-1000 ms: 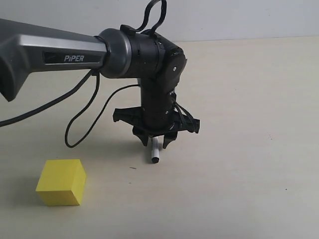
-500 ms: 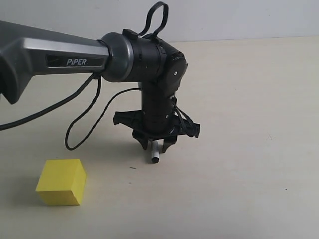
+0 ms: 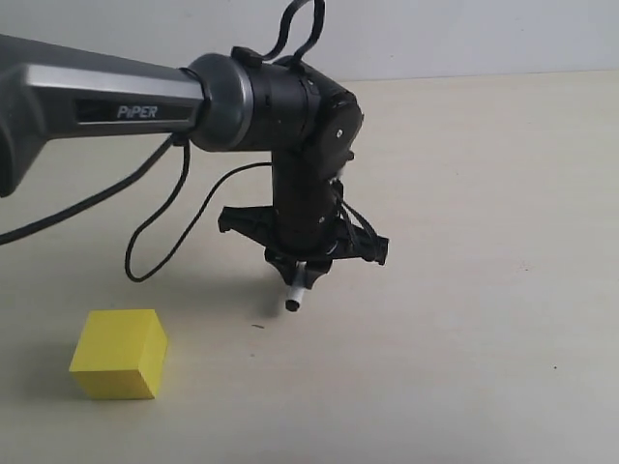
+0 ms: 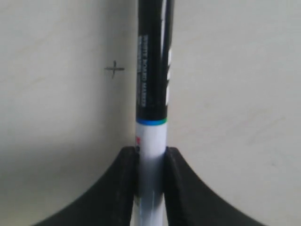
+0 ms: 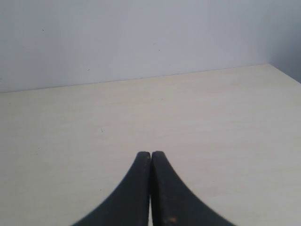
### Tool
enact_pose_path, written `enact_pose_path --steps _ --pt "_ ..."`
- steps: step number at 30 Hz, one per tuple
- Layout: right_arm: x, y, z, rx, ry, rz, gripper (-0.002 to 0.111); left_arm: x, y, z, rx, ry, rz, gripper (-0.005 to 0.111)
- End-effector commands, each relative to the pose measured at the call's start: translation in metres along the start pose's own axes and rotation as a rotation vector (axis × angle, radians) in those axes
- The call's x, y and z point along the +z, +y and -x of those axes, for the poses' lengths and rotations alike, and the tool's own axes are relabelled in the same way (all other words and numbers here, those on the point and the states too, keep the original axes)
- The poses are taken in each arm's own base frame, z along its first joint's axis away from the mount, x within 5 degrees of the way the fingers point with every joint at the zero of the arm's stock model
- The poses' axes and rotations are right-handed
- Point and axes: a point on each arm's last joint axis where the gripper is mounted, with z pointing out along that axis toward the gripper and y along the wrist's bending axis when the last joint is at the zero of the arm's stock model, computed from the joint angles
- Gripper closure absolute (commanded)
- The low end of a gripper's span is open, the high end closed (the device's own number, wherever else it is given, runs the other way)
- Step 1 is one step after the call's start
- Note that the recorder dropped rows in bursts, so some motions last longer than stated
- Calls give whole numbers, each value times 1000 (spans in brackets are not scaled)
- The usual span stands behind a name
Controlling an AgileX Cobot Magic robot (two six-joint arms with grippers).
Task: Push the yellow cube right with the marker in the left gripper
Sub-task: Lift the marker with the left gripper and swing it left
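The yellow cube point(image 3: 118, 353) rests on the pale table at the lower left of the exterior view. My left gripper point(image 3: 300, 273), on the black and grey PiPER arm, hangs above the table to the cube's right, well apart from it. It is shut on the marker point(image 3: 295, 296), whose end pointing toward the exterior camera is black. In the left wrist view the marker point(image 4: 153, 94) runs out from between the fingers point(image 4: 123, 188), white barrel in the grip and black cap beyond. My right gripper point(image 5: 151, 155) is shut on nothing and does not appear in the exterior view.
A black cable point(image 3: 160, 217) loops down from the left arm toward the table between the gripper and the cube. A small pencilled cross point(image 4: 114, 69) marks the table near the marker. A pale wall point(image 5: 141, 37) stands behind the table's far edge.
The left gripper has closed on the marker, so the marker now slants with its black end swung left. The cube has not moved.
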Motion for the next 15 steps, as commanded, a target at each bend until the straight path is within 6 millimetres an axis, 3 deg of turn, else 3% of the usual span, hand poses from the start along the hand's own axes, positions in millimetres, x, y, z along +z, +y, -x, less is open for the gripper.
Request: enact_pose_path --steps 1,8,11,15 --pt "0 0 0 -3 -9 -6 108 -56 13 -3 58 -96 42 107" --pt "0 0 0 -3 -9 -6 108 -139 49 -32 127 -221 99 107" --pt "0 0 0 -3 -9 -6 108 -155 68 -55 170 -238 116 107" --pt "0 0 0 -3 -9 -6 108 -173 111 -85 161 -250 122 107"
